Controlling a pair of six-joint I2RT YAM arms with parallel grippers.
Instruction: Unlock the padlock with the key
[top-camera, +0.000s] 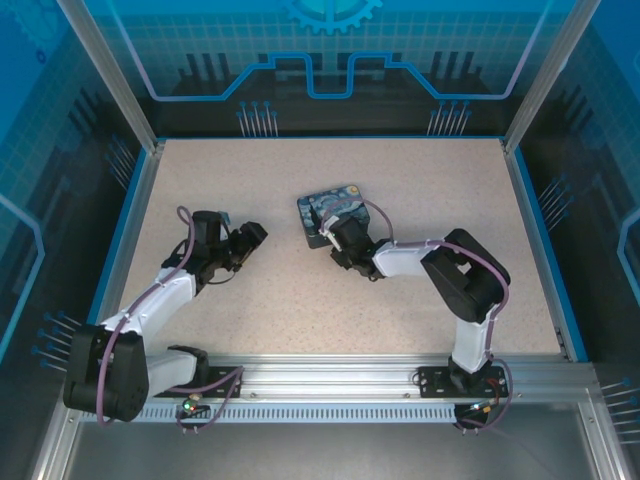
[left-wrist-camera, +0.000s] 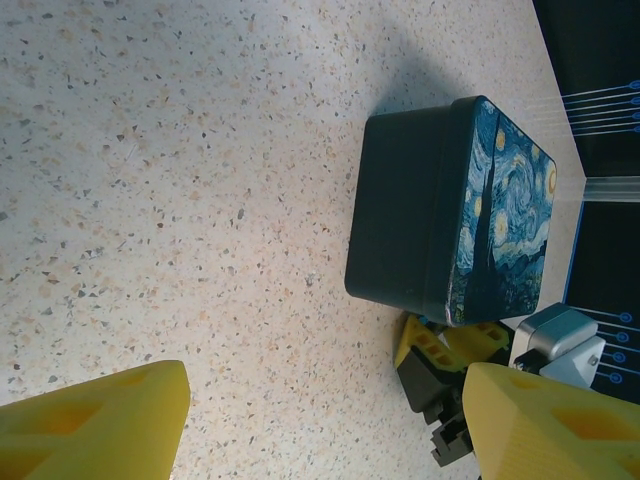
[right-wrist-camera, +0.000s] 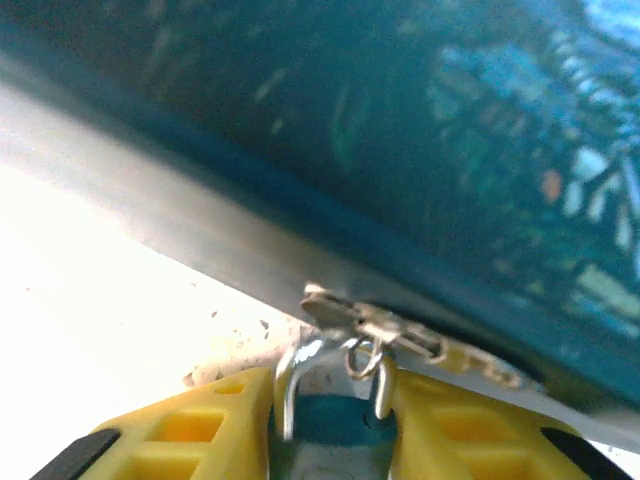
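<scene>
1. The right gripper (right-wrist-camera: 330, 395) is at the front edge of the painted box (left-wrist-camera: 400, 200). Its jaws are narrow, with a yellow finger on each side of the padlock (right-wrist-camera: 325, 450). I cannot tell whether they pinch it or only bracket it.
2. The padlock hangs from the hasp (right-wrist-camera: 400, 330) on the box front. I judge it not yet unlocked.
3. The left gripper (left-wrist-camera: 328, 390) hovers over bare desk (top-camera: 420, 300), well apart from the box, jaws wide and holding nothing.
4. The key is too blurred for me to place. A small ring (right-wrist-camera: 362, 360) beside the shackle may belong to it.
5. Risk: with a loose hold the padlock swings on the hasp, the keyway turns away and the key misses.
6. Risk: nothing pins the box, so a push or twist from the right gripper can slide it across the desk.
7. Risk: a hard twist off-axis could bend the thin key or the hasp.
8. Risk: the key could drop under the box edge, where it is hard to pick up again.
9. Count: one padlock, one painted box, one hasp, one ring, two grippers. Key unconfirmed.
</scene>
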